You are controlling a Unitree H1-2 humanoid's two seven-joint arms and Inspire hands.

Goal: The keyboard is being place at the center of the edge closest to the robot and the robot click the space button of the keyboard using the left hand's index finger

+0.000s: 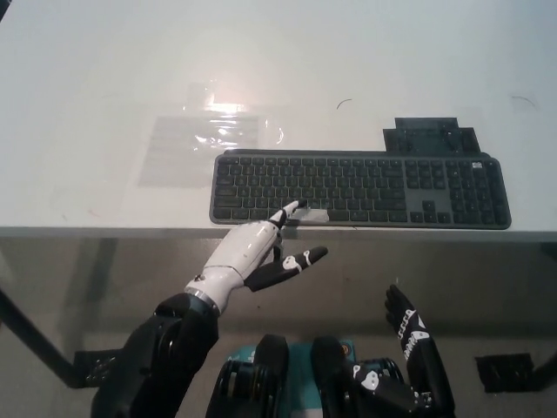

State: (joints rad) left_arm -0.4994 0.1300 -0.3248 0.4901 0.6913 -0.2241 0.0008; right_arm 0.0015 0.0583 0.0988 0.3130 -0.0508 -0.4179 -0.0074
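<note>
Leftmost on the white, smooth tabletop (pixel 87 87) lies a clear plastic film (pixel 209 139), flat, wrinkled and glaring, at about ten o'clock from the keyboard and touching it.

Next comes the white left hand (pixel 251 251), reaching in from seven o'clock. It grips nothing: one finger points forward, the thumb juts out to the side, and the others look tucked under. Its fingertip (pixel 290 208) sits at the keyboard's near row, at or just over the left end of the space bar (pixel 309 214). I cannot tell whether it is already pressing.

The keyboard (pixel 357 187) is a slim, dark grey slab with low matte keys. It lies parallel to the near edge and close to it, a little right of the middle. A pale strip marks the space bar.

To press well, the finger should likely come straight down on the bar, a touch towards three o'clock so that it lands on the strip and not on the key beside it. A short, light push is probably enough, since such flat keys travel little and the thin board may skid on the slick surface.

A dark flat plate (pixel 426 135) shows behind the keyboard at one o'clock.

The black right hand (pixel 406 329) rests below the table edge at five o'clock, fingers spread and empty.
</note>
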